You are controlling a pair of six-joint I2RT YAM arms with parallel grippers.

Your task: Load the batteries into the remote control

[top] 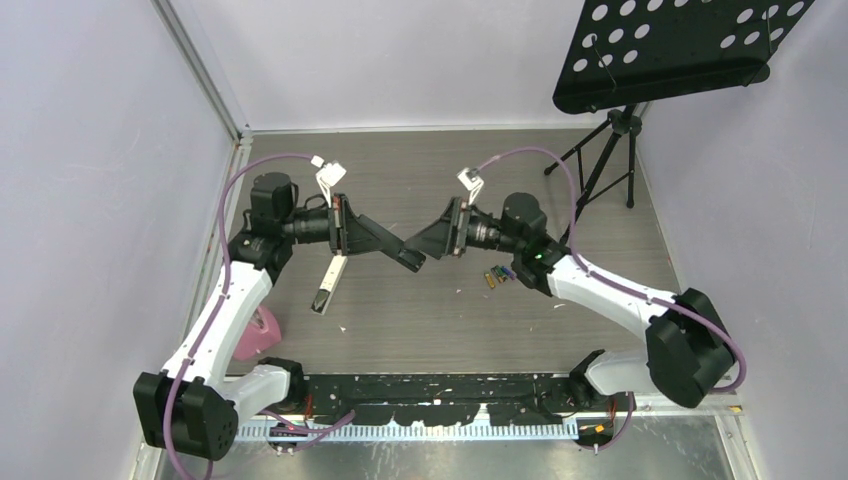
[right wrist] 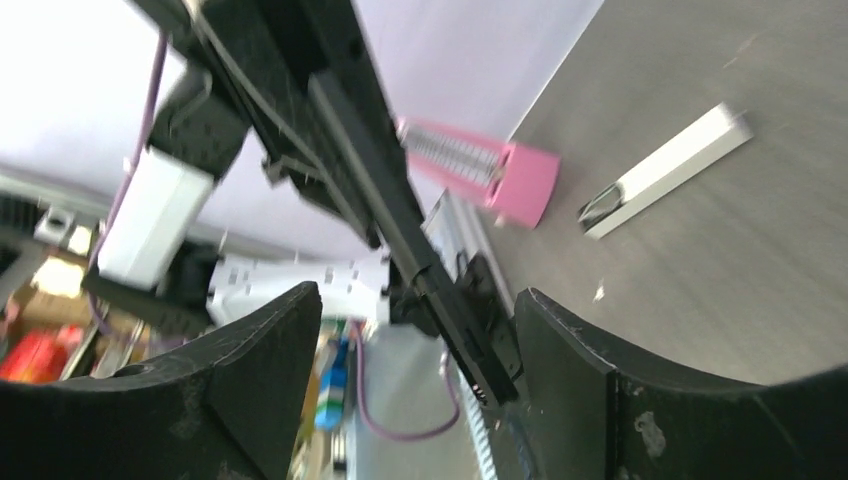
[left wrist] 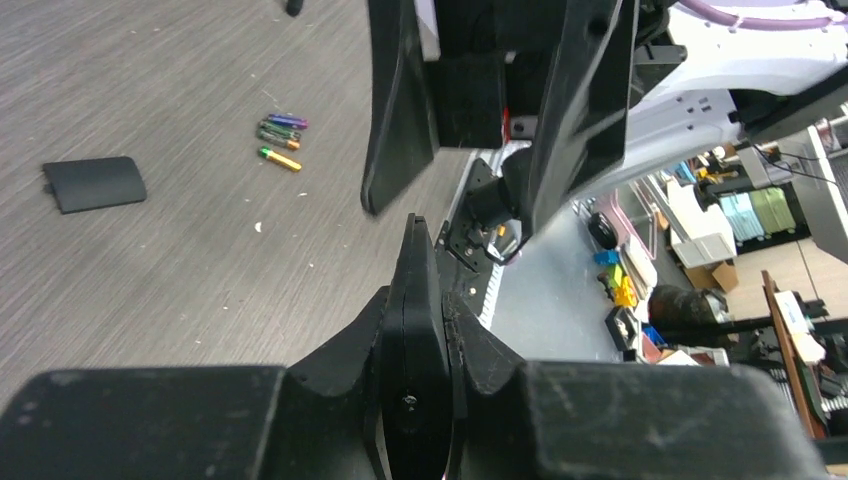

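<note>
My left gripper [top: 385,243] [left wrist: 415,310] is shut on a thin black remote control [left wrist: 413,255] [right wrist: 380,190], held edge-on above the table. Facing it, my right gripper [top: 425,240] [right wrist: 420,300] is open, its fingers [left wrist: 398,110] straddling the remote's free end; the remote lies close to the right-hand finger [right wrist: 570,350]. The batteries [top: 497,275] [left wrist: 280,135], small coloured cells, lie in a cluster on the table below the right wrist. A black battery cover [left wrist: 93,183] lies flat beside them.
A white remote [top: 330,283] [right wrist: 670,170] lies on the table under the left arm. A pink object [top: 262,335] [right wrist: 490,170] sits by the left wall. A black music stand [top: 625,130] stands at the back right.
</note>
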